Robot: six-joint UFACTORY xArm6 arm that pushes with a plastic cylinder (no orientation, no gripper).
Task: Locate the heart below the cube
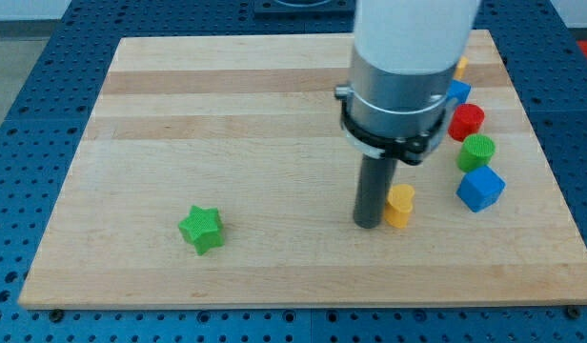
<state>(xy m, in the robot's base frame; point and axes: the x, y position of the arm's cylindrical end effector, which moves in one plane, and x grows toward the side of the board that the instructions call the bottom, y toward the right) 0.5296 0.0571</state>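
A yellow heart [400,206] lies on the wooden board [227,124] at the lower right of centre. A blue cube [480,188] lies to its right and slightly higher in the view. My tip [369,225] rests on the board just left of the yellow heart, touching or almost touching its left side. The arm's white and grey body hides the board above the rod.
A green cylinder [476,151] and a red cylinder [466,121] stand above the blue cube. A second blue block [457,92] and a yellow block [460,68] peek out beside the arm. A green star [201,229] lies at the lower left.
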